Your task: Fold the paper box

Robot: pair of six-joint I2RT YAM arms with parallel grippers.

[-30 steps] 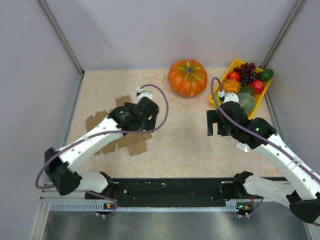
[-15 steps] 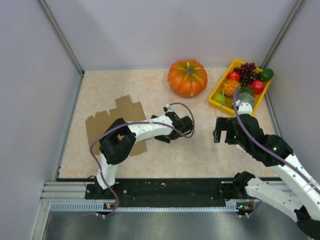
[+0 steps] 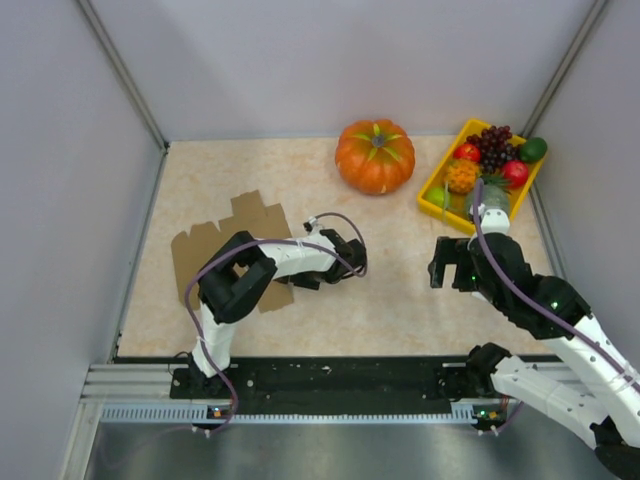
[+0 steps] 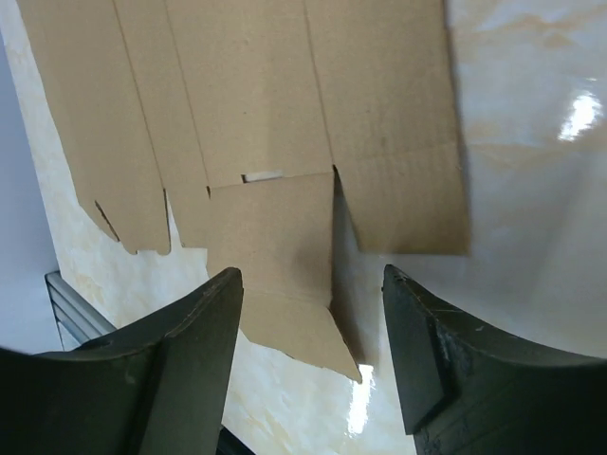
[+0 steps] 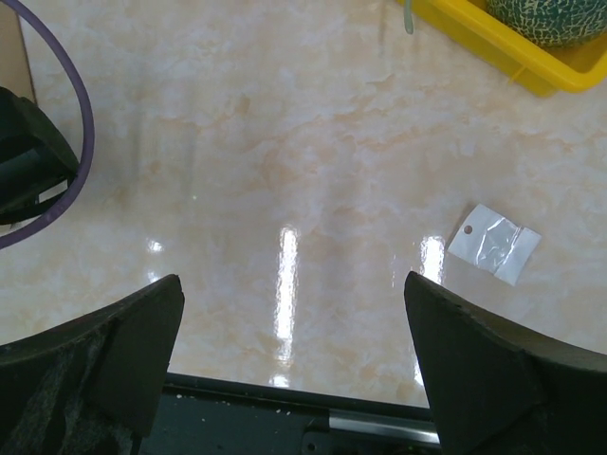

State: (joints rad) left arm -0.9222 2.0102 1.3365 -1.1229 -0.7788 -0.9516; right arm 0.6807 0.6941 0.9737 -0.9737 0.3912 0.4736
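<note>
Tray [image 3: 429, 204]: fruit [image 3: 492, 145] inside | paper box [image 3: 197, 250]: flat, unfolded

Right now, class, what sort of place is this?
Likely a robot test cell: plain walls enclose a table, a left arm and right arm are mounted at its edge, with a flat box, pumpkin and fruit tray as props.

Paper box [image 3: 255, 213]: plain brown, unprinted
Table [image 3: 390, 295]: cream-beige marble pattern, peach veining
Pumpkin [image 3: 375, 157]: orange, green stem
Tray [image 3: 428, 203]: yellow
In tray: grapes [image 3: 492, 140] dark purple; red fruit [image 3: 467, 152]; green fruit [image 3: 533, 149]; orange fruit [image 3: 461, 176]; melon [image 5: 545, 17] green, pale netting
Left gripper [image 4: 311, 284], right gripper [image 5: 294, 294]: black
Left arm [image 3: 290, 258], right arm [image 3: 590, 345]: white links, black joints
Cable [image 5: 87, 142]: purple
Small bag [image 5: 493, 244]: translucent white
Walls [image 3: 300, 60]: pale grey
</note>
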